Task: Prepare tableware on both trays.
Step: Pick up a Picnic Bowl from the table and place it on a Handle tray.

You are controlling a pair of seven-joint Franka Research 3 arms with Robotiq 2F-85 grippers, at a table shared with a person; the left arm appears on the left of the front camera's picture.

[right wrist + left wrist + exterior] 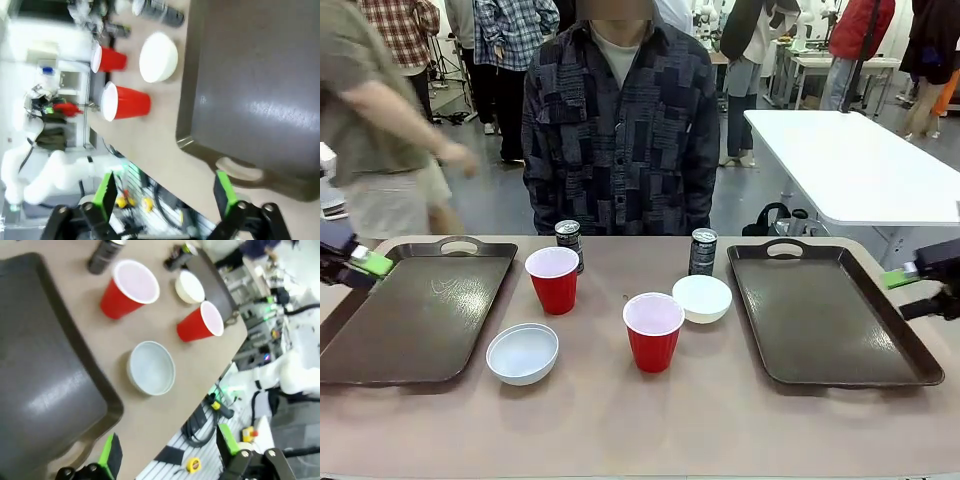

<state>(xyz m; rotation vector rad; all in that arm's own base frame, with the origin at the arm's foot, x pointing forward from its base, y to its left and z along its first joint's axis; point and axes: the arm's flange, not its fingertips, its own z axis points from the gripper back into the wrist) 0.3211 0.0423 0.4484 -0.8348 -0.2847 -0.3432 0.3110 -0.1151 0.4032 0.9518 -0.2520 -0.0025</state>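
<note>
From the front camera, I am seeing the left end effector (360, 268) poking in at the picture's edge by the left tray's (400, 330) far corner, mostly cut off. The right end effector (912, 293) is clipped the same way at the opposite edge, just beside the right tray (830, 320). All the tableware is standing on the table (620, 425) between the trays. The far red cup (552, 280) is hiding much of the left can (569, 236). The right can (703, 250) is rising just behind the right bowl (702, 298). The near red cup (653, 331) and the left bowl (523, 353) are sitting closer to me. A person (620, 120) is standing across the table.

Through the left wrist camera, I am watching that end effector's green pads standing wide apart. The left can is cut off at the top edge.

Through the right wrist camera everything is smearing. The pads are spread wide there too, above the right tray's handle end, and the cans are blurred but visible near the top.
</note>
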